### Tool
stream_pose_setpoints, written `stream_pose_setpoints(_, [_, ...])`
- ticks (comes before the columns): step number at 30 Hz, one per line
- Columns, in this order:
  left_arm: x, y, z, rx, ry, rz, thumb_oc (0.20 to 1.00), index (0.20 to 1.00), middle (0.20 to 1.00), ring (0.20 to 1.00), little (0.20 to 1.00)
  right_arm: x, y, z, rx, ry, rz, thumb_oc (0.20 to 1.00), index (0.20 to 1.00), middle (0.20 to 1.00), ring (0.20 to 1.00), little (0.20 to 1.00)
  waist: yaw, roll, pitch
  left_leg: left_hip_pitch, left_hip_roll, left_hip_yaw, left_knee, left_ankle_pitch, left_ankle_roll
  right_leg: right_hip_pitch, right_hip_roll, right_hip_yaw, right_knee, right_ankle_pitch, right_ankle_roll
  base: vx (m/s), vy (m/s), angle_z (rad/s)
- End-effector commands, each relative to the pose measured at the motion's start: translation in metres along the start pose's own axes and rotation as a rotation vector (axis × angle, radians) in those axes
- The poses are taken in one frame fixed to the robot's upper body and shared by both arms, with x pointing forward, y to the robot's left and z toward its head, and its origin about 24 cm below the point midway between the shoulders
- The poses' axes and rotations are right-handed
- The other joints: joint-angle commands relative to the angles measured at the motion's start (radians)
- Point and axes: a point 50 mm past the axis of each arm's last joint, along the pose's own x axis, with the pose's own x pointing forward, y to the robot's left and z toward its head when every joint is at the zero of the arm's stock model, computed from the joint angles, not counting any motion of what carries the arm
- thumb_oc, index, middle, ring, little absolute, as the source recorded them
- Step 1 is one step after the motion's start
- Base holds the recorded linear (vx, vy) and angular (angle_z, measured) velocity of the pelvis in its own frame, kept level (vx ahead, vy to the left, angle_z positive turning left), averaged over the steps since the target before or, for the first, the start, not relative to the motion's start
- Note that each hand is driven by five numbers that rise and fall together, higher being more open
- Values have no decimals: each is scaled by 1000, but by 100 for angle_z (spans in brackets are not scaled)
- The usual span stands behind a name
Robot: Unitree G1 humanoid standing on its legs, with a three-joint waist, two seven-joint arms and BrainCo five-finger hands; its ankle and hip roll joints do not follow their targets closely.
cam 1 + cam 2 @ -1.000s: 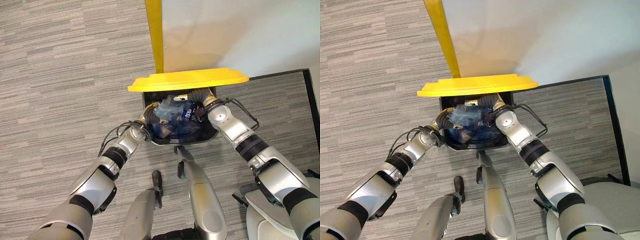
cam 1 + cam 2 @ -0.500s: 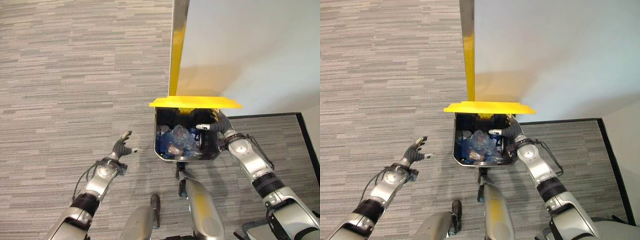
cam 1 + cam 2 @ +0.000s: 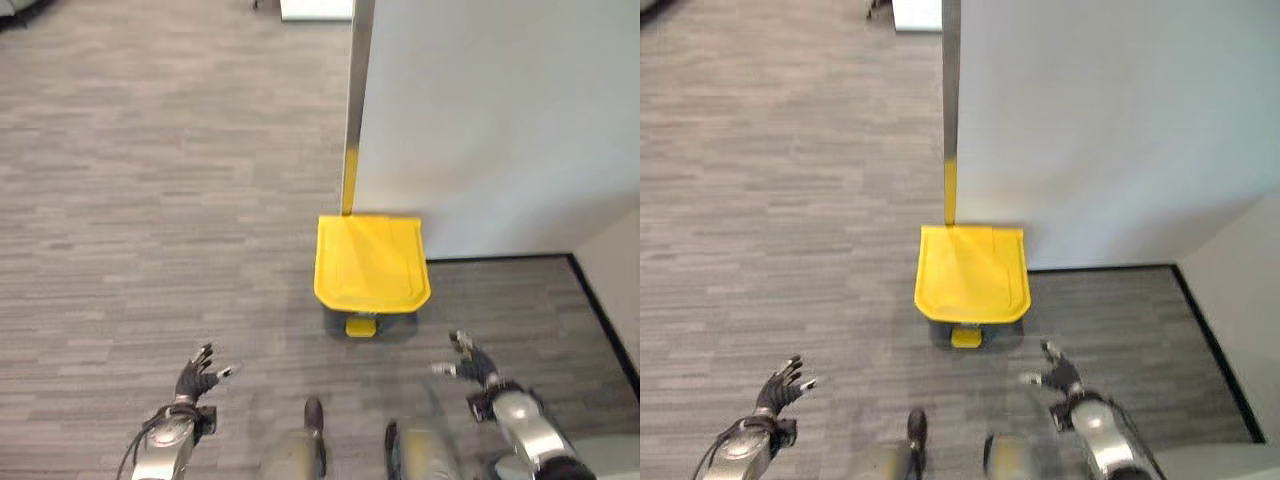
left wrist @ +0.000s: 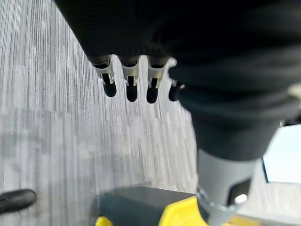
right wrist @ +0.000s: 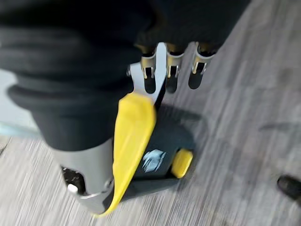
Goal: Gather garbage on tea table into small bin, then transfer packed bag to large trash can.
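The large trash can (image 3: 370,322) is dark grey with a yellow lid (image 3: 370,262) and a yellow pedal (image 3: 361,327). It stands on the carpet against a white partition, and its lid is down, so the bag of rubbish inside is hidden. My left hand (image 3: 196,378) hangs low at the left, well away from the can, fingers spread and holding nothing. My right hand (image 3: 470,361) is low at the right, a little nearer the can, also with fingers spread and empty. The can's lid (image 5: 131,141) and pedal (image 5: 181,163) show past my right hand's fingers (image 5: 170,75).
A white partition (image 3: 490,120) with a metal edge post (image 3: 355,90) rises behind the can. A black strip (image 3: 600,310) borders the carpet at the right. Open grey carpet (image 3: 150,200) spreads to the left and front.
Both hands have come out of the can and moved back to my sides, empty. The yellow lid has closed over the bag. The camera has pulled back and up from the can.
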Motion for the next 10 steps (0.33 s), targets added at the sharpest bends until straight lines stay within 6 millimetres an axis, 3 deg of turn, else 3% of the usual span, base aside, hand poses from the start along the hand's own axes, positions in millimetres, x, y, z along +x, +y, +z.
stream_pose_setpoints(1, [4, 2, 21, 3, -92, -6, 1000, 1000, 1000, 1000, 1000, 3, -22, 27, -13, -117, -63, 1000, 1000, 1000, 1000, 1000, -17, -24, -8, 117, -90, 19, 81, -172, 56, -50, 4, 11, -63, 137, 50, 88, -138, -16])
stream_pose_setpoints(10, [0, -1, 2, 28, -23, -26, 1000, 1000, 1000, 1000, 1000, -4, -29, 6, -1, -49, -84, 1000, 1000, 1000, 1000, 1000, -30, -23, -52, 155, -71, 20, -7, -130, 34, 25, 12, -6, -191, 152, 37, 37, -56, -1])
